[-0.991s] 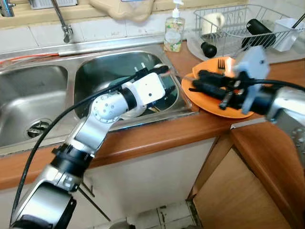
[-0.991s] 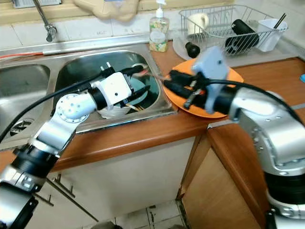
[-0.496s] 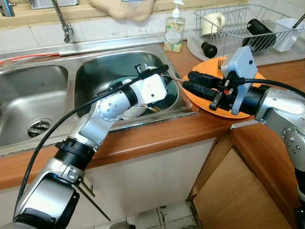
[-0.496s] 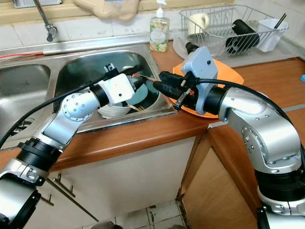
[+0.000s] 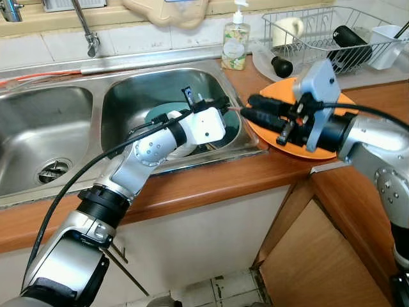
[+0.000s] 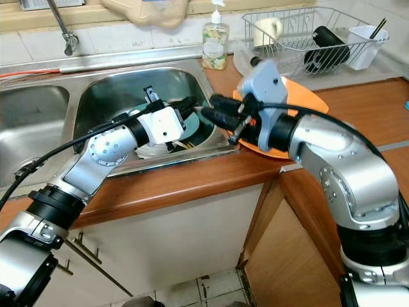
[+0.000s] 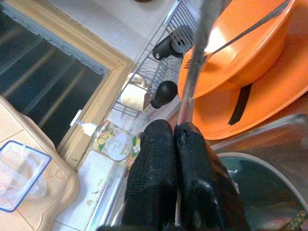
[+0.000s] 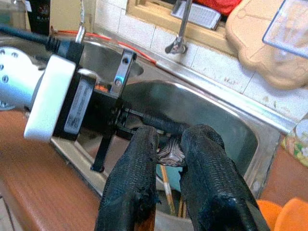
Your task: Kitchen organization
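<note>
Handing a utensil [image 7: 192,82] between arms over the sink's [image 5: 115,96] right rim: left gripper [image 7: 174,144] clamps its handle, right gripper [image 8: 169,144] opens around its other end. Next, probably, right pulls away.

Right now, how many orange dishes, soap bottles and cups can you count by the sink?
Orange dishes: 2, an orange bowl sitting on an orange plate
Soap bottles: 1, the soap bottle
Cups: 2, a cream mug and a white cup in the rack
Total: 5
</note>
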Tool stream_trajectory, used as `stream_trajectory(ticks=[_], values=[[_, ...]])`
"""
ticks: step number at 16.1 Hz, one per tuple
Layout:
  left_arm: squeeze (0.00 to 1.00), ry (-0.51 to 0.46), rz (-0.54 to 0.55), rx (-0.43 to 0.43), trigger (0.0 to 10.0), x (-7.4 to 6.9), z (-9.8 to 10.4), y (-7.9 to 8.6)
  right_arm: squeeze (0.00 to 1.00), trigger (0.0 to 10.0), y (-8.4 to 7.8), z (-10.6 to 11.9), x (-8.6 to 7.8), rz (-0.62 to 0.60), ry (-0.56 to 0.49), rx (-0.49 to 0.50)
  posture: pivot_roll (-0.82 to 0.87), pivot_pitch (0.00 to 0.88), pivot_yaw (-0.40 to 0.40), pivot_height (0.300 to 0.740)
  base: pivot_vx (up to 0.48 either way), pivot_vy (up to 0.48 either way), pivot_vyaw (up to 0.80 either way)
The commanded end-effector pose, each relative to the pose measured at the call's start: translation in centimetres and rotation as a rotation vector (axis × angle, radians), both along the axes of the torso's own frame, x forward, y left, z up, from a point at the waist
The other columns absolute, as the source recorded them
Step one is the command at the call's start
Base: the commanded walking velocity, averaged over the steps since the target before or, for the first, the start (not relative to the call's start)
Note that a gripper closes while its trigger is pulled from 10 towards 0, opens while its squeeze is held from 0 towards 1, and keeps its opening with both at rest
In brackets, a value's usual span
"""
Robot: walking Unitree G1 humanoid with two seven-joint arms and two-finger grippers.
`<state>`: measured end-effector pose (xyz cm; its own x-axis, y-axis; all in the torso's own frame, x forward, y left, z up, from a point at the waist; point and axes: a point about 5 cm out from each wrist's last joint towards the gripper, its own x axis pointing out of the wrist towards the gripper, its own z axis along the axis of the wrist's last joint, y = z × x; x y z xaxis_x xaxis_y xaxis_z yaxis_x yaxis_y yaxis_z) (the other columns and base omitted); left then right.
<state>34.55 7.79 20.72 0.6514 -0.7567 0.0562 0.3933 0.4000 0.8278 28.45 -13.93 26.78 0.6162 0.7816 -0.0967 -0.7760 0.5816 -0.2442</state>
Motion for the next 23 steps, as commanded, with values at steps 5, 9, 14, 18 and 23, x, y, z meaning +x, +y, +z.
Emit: stream_trajectory(ticks=[5,9,14,18,23], values=[[0.0,-0.045,-0.026,0.031,0.0,0.1,0.7,-0.1,1.0,10.0,0.4,0.6,0.2,-0.019,-0.038,0.001,-0.1,0.0,0.059,0.74,0.0,0.0,0.0],[0.0,0.013,0.167,0.103,0.0,2.2,0.1,3.0,0.0,10.0,-0.1,0.4,0.6,-0.094,-0.068,-0.028,-0.1,0.0,0.059,0.74,0.0,0.0,0.0],[0.0,0.205,0.391,0.229,0.0,4.7,-2.0,7.2,0.0,10.0,0.7,-1.6,-0.5,-0.065,0.0,-0.079,-0.11,0.0,0.064,0.74,0.0,0.0,0.0],[0.0,0.477,0.471,0.27,10.0,5.1,-4.9,7.8,0.0,10.0,1.5,-3.1,-0.6,-0.099,0.045,-0.111,-0.12,0.0,0.071,0.74,0.0,0.0,0.0],[1.0,0.52,0.47,0.257,10.0,5.0,-5.6,7.5,0.99,10.0,0.4,-3.0,0.2,-0.241,0.086,-0.036,-0.12,0.0,0.074,0.74,0.0,0.0,0.0]])
